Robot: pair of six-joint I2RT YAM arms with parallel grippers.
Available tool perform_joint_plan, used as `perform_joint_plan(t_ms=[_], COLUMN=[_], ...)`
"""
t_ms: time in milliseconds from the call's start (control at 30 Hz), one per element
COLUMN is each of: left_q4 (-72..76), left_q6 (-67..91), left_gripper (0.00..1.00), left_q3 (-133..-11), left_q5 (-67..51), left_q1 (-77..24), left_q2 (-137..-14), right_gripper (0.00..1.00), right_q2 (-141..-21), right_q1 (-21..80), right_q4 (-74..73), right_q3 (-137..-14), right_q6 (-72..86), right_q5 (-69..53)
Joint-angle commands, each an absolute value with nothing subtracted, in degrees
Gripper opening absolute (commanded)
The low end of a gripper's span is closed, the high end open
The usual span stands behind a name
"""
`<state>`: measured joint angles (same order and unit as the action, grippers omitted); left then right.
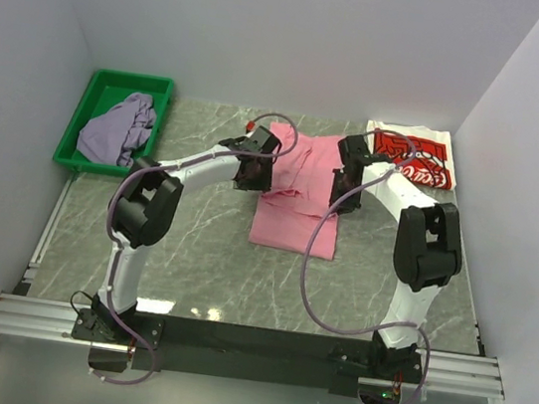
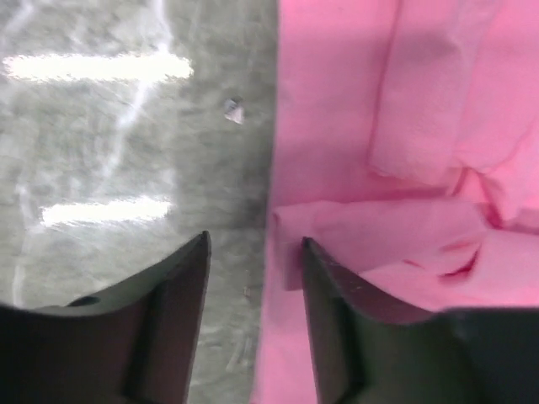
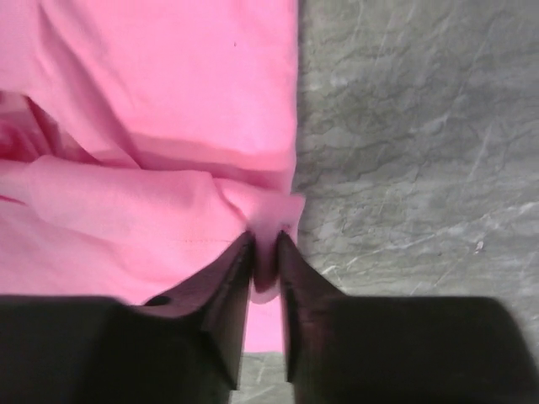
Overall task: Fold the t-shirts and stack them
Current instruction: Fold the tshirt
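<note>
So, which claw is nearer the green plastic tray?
Left. The left claw is at the pink cotton t-shirt edge facing the tray; the right claw pinches the opposite edge.

The only lettering to be made out stood on the white t-shirt, which lay just right of the pink t-shirt and a little farther back. It was a red print with white looping script that looked like the Coca-Cola logo, partly covered by the right arm and too small to read letter by letter. The pink t-shirt itself carried no readable writing in any view.
</note>
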<state>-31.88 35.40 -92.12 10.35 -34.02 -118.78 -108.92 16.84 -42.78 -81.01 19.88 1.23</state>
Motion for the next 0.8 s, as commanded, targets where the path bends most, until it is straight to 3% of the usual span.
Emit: perform_joint_plan(t_ms=[0,33,67,133,267,400,433,633,767], left_q4=[-29.0,-28.2,-26.6,-25.8,-25.8,-23.8,-21.5,-21.4,-22.7], left_q6=[36.4,37.3,37.8,40.3,43.8,47.1,48.1,50.3,50.9], left_gripper=[0.6,0.71,0.75,0.84,0.82,0.67,0.59,0.31,0.28], left_q3=[-90.9,-89.7,-87.0,-83.9,-75.9,-70.5,-69.4,-69.3,-69.5], left_q5=[15.5,15.7,15.8,15.7,15.7,12.8,12.0,9.3,7.6], left_q1=[-33.6,-33.6,-33.7,-33.8,-37.3,-42.5,-43.5,-47.5,-47.5], left_q2=[-114.3,-111.0,-109.2,-103.9,-97.6,-95.7,-96.3,-103.8,-106.3], right_gripper=[0.29,0.33,0.39,0.42,0.44,0.41,0.4,0.24,0.22], right_q2=[-103.4,-101.9,-98.8,-95.5,-88.0,-87.8,-88.3,-93.6,-99.5], right_q1=[16.3,16.3,16.3,16.4,17.1,17.8,17.9,18.3,18.3], right_q4=[-38.8,-37.6,-35.4,-33.1,-25.7,-22.7,-22.5,-19.0,-18.1], right_q3=[-82.7,-81.1,-80.3,-76.8,-69.8,-65.0,-63.8,-61.2,-62.8], right_q6=[20.1,20.2,20.5,20.6,20.7,20.3,20.0,19.2,18.5], right_q5=[3.8,3.7,3.6,2.9,-1.8,-10.0,-10.5,-14.3,-14.6])
